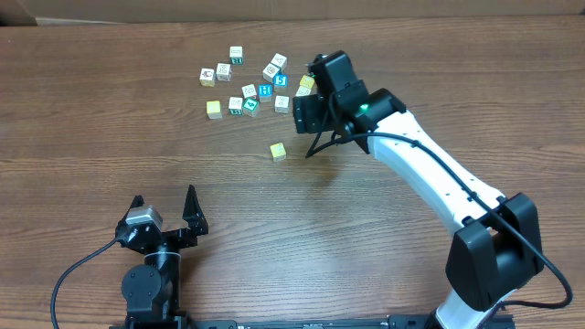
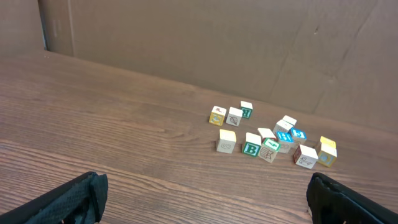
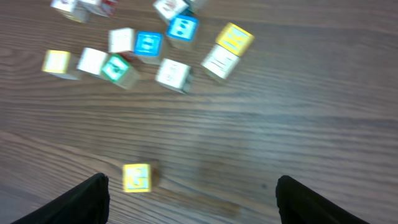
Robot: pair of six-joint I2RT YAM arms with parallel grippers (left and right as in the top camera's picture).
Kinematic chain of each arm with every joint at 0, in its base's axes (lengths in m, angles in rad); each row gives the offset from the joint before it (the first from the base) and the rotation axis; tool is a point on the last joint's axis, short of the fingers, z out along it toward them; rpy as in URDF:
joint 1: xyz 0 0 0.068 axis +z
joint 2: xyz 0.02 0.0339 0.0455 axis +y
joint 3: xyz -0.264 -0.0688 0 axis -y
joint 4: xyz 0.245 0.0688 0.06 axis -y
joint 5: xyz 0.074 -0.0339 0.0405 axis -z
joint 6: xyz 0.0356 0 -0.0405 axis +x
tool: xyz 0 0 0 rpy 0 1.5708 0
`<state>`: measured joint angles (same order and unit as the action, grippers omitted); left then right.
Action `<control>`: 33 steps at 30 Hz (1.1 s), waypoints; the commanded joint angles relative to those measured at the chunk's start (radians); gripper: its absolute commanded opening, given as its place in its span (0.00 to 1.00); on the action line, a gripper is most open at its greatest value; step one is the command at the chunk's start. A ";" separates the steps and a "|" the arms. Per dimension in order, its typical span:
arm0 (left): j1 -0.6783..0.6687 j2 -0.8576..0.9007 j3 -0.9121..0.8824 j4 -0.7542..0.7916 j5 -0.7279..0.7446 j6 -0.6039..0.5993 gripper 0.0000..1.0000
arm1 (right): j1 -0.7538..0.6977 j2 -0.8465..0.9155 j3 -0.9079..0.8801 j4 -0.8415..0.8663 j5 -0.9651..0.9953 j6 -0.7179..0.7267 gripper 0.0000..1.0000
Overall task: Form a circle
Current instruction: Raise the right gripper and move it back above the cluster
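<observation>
Wooden letter blocks are the material for the circle. A loose bunch of small wooden alphabet cubes (image 1: 250,107) lies in the upper middle of the overhead view, with white, yellow, teal and blue faces mixed. They are scattered and show no ring shape. Some touch their neighbours and others sit just apart. Three stand a little off at the upper left of the bunch.

A single yellow cube (image 1: 278,151) lies alone below the bunch, well apart from it and nearer the centre of the frame. In the right wrist view the single yellow cube (image 3: 136,177) sits at the lower left, and the small wooden alphabet cubes (image 3: 173,73) spread across the top.

The right gripper (image 1: 309,91) hangs at the right edge of the bunch, beside a yellow block there. Its white arm runs down to the lower right corner of the overhead view. Seen from its own camera, the right gripper (image 3: 199,205) has its two black fingers spread wide at the bottom corners. Bare table and the single yellow cube show between them and nothing is pinched. The single yellow cube lies just inside the finger at picture left.

The left gripper (image 1: 164,206) sits at the lower left of the overhead view, well apart from every cube, with its fingers splayed and empty. In the left wrist view the left gripper (image 2: 205,211) shows only dark fingertips at the two bottom corners, and the small wooden alphabet cubes (image 2: 269,149) are right of centre.

Everything rests on a brown wood-grain tabletop (image 1: 91,137), backed by a brown cardboard wall (image 2: 186,37).
</observation>
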<state>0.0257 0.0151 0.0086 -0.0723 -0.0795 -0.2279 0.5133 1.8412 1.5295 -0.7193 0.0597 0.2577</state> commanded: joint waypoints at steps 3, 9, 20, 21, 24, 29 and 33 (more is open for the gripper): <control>-0.005 -0.010 -0.003 0.001 0.002 0.023 1.00 | -0.048 -0.022 0.027 -0.009 0.010 -0.004 0.79; -0.005 -0.010 -0.003 0.001 0.002 0.022 1.00 | -0.074 -0.022 0.118 -0.106 0.011 -0.067 0.78; -0.005 -0.010 -0.003 0.001 0.002 0.022 0.99 | -0.077 -0.022 0.450 -0.302 0.002 -0.132 0.92; -0.005 -0.010 -0.003 0.001 0.002 0.022 0.99 | -0.077 -0.022 0.463 -0.302 -0.006 -0.132 1.00; -0.005 -0.010 -0.003 0.001 0.002 0.023 0.99 | -0.077 -0.022 0.477 -0.300 -0.061 -0.132 1.00; -0.005 -0.010 -0.003 0.001 0.002 0.022 1.00 | -0.077 -0.022 0.475 -0.311 -0.163 -0.132 1.00; -0.005 -0.010 -0.003 0.001 0.002 0.023 0.99 | -0.077 -0.022 0.475 -0.308 -0.169 -0.132 1.00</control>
<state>0.0257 0.0151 0.0086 -0.0727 -0.0795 -0.2279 0.4393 1.8408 1.9839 -1.0328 -0.0715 0.1303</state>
